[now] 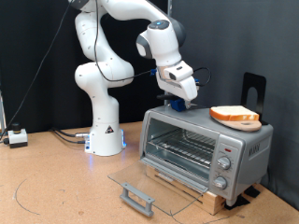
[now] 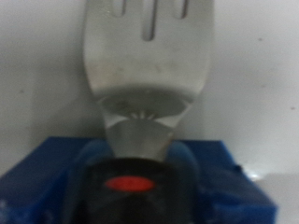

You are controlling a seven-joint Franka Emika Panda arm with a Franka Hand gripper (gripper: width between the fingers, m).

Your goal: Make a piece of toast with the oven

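The silver-grey oven [image 1: 245,147] stands on the table at the exterior view's right. Its glass door [image 1: 149,179] is folded down open and the wire rack [image 1: 182,145] inside is bare. The piece of toast [image 1: 234,115] lies flat on a small round wooden board on the oven's top, towards the right. My gripper [image 1: 179,101] hangs over the left part of the oven's top, to the left of the toast and apart from it. In the wrist view a slotted metal spatula [image 2: 145,65] fills the picture, its dark handle sitting between blue parts [image 2: 37,177], over a pale grey surface.
The oven rests on a wooden board [image 1: 201,193]. Two knobs [image 1: 222,166] are on its right front. A black stand [image 1: 254,89] rises behind the oven. The arm's white base [image 1: 105,135] and a small white box with cables [image 1: 17,137] are at the left.
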